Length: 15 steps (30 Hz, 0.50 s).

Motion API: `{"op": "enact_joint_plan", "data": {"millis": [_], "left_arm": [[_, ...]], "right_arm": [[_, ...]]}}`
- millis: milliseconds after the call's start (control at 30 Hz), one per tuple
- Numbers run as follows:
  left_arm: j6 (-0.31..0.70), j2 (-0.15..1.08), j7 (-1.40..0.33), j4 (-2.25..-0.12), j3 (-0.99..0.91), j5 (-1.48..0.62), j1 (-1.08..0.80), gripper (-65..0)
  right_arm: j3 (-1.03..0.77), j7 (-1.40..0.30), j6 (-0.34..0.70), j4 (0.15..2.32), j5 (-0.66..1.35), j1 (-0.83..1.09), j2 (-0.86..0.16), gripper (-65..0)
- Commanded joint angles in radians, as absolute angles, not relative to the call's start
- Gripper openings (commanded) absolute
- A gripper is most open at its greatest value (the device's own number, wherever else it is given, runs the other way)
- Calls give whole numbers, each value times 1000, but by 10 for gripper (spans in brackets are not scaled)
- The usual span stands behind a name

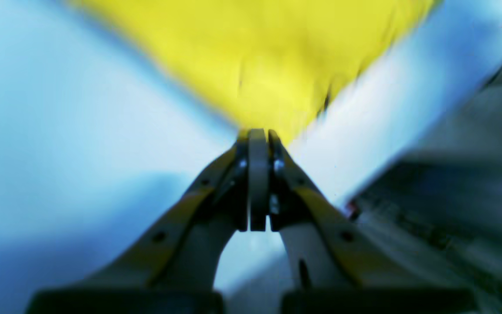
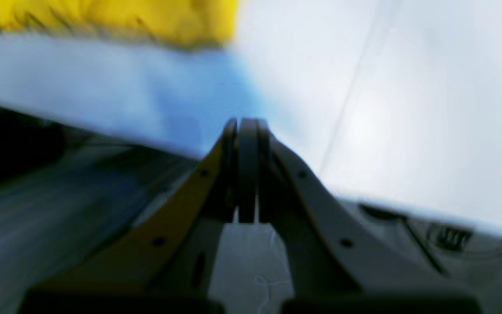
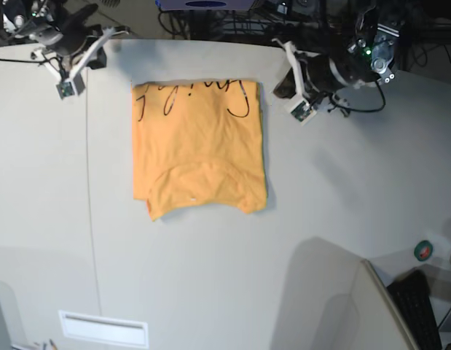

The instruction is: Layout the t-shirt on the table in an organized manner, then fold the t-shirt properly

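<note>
Base looks straight down; wrist views skim low across the t-shirt point(image 3: 198, 157).

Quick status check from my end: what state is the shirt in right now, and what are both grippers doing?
Light-orange cotton t-shirt: folded into a compact rectangle, flat on the table, dark line markings showing along its far edge, held by neither gripper.
Pale grey-white tabletop: bearing the t-shirt.
Left gripper: shut, holding nothing, off the shirt's side.
Right gripper: shut, holding nothing, away from the shirt.
</note>
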State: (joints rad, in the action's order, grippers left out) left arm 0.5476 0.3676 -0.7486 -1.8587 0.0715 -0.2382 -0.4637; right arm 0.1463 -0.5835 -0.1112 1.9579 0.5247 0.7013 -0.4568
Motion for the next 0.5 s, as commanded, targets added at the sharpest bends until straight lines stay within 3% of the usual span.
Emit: {"op": "enact_joint_plan", "data": {"millis": [0, 233, 367, 467], "left_arm": [[559, 394, -728, -1900, 70, -265, -504, -650], [556, 464, -723, -1908, 65, -262, -783, -650], [556, 453, -716, -1771, 74, -262, -828, -650], [556, 409, -598, -1575, 74, -262, -792, -650]], "right_arm": [[119, -565, -105, 1982, 530, 742, -475, -650], [33, -602, -71, 1962, 532, 1001, -476, -650], [38, -676, 150, 1821, 532, 995, -470, -650], [51, -707, 308, 1615, 529, 880, -467, -650]]}}
